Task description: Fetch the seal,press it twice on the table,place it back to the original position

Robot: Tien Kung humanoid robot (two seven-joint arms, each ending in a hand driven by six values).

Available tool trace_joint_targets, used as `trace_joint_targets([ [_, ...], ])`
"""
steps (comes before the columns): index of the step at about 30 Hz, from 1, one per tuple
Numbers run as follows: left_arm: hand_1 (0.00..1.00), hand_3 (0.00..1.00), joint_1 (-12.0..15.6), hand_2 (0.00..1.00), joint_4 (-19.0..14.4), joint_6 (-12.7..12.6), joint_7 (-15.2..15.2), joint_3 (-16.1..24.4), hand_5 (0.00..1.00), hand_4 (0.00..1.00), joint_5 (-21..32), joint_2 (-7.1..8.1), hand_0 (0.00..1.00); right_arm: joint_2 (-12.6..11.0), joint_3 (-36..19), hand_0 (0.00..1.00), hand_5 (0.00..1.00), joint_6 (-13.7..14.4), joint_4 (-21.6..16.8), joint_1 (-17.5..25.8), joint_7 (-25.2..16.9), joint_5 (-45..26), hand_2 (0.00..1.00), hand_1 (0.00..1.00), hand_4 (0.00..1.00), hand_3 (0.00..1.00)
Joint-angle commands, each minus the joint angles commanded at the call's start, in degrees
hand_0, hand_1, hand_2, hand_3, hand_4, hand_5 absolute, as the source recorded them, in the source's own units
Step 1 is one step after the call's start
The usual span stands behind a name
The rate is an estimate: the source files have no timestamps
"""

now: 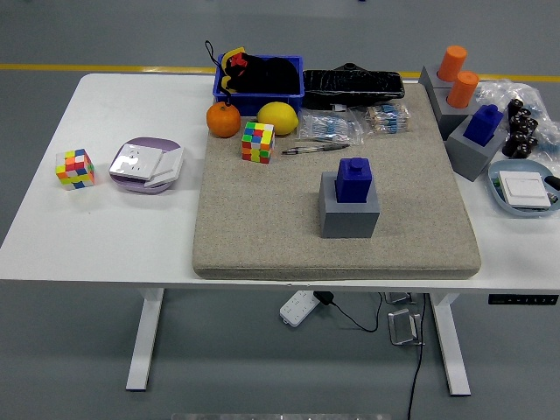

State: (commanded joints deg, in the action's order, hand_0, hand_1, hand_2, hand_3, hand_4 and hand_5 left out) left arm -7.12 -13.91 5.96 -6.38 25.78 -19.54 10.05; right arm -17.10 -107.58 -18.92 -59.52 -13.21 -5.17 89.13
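A dark blue seal (355,179) stands upright on a grey block (350,213) in the middle of the beige mat (262,219). A second blue seal (483,123) sits on another grey block at the mat's right edge. Two orange seals (457,74) stand on a grey holder at the back right. No hand touches any seal. My right hand is out of the picture; at the right edge is a pale blue dish (509,199). My left arm is out of the picture.
On the mat's far side lie a colour cube (258,142), an orange (223,120), a lemon (277,117), a pen (315,149) and bagged items. A blue bin (260,77) holds a black toy. Left of the mat sit another cube (74,168) and a purple plate (146,164).
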Motion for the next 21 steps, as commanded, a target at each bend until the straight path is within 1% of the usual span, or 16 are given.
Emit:
trace_joint_targets([
  [11,0.817,0.837,0.16,0.787,0.11,-0.23,-0.12,-0.2,0.414,0.806,0.23,-0.04,0.817,0.1,-1.41,0.903,0.302,0.19,-0.72,0.28,0.49,-0.4,0.833,0.857,0.971,0.827],
  [21,0.816,0.837,-0.11,0.787,-0.02,-0.48,-0.15,-0.21,0.413,0.805,0.09,0.31,0.816,0.06,-0.95,0.889,0.305,0.01,-0.42,0.57,0.59,-0.52,0.819,0.839,0.966,0.814],
])
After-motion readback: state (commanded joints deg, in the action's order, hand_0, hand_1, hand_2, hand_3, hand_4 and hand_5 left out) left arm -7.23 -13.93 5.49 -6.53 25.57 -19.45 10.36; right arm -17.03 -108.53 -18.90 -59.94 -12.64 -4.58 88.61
